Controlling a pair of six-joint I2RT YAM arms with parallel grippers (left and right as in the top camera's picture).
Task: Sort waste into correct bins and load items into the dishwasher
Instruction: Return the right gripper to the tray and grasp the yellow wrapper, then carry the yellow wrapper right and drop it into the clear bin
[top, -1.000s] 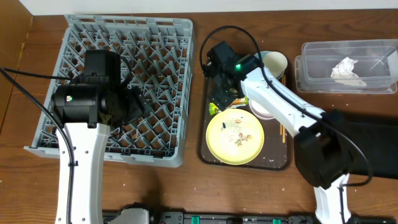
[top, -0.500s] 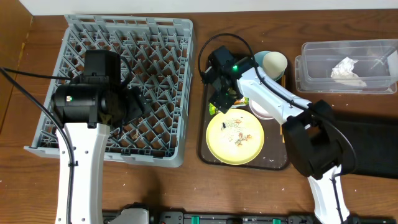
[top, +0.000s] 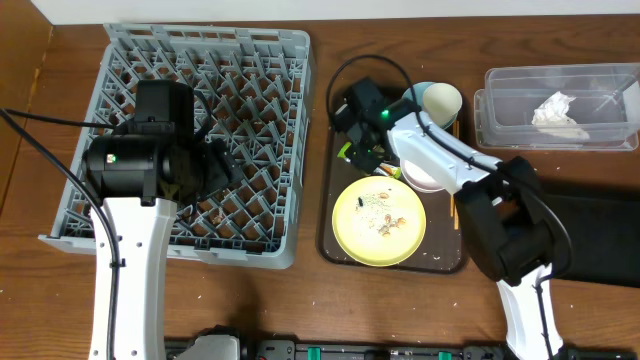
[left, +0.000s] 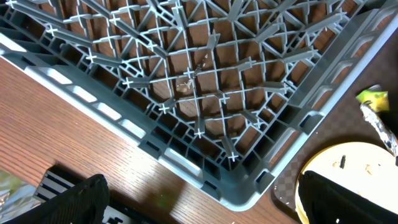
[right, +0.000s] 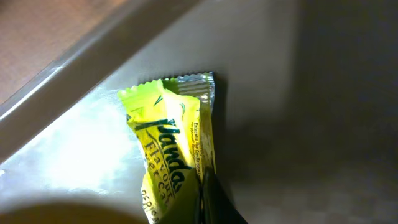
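Pinched at its near end by the closed right pincer (top: 356, 156): small green-and-yellow foil snack wrapper (right: 169, 149). In the right wrist view, lower end tucked under a dark fingertip (right: 217, 208), the rest sticking out past the tip. Cannot tell whether lifted or resting on the surface beneath. From overhead, a green sliver at the pincer's left side and a green, white and orange bit at its near right side, over the far left part of the dark brown rectangular serving tray (top: 328, 235). Just beyond the round yellow plate (top: 378, 240) with pale food crumbs (top: 385, 215), between the large square grey plastic dish rack (top: 200, 60) and the white bowl (top: 416, 183).

Right arm stretched from the near right edge of the wooden table (top: 300, 300), bent at the elbow, forearm diagonal toward the far left across the tray, wrist angled down at the wrapper. Left arm up from the near left, head over the rack's near half. Left pincer (left: 208, 199) wide open, holding nothing, dark fingers at both bottom corners of its wrist view.

Long axis of the wrapper straight out from the fingertip, top to bottom in the wrist view with a slight lean. Crimped zigzag end pointing away from the pincer, printed yellow face toward the camera, creased lengthwise down the middle.

Elsewhere: crumpled white tissue (top: 555, 110) inside the clear rectangular plastic tub (top: 520, 80) at the far right, flat black rectangular tray-like bin (top: 605, 240) at the near right.
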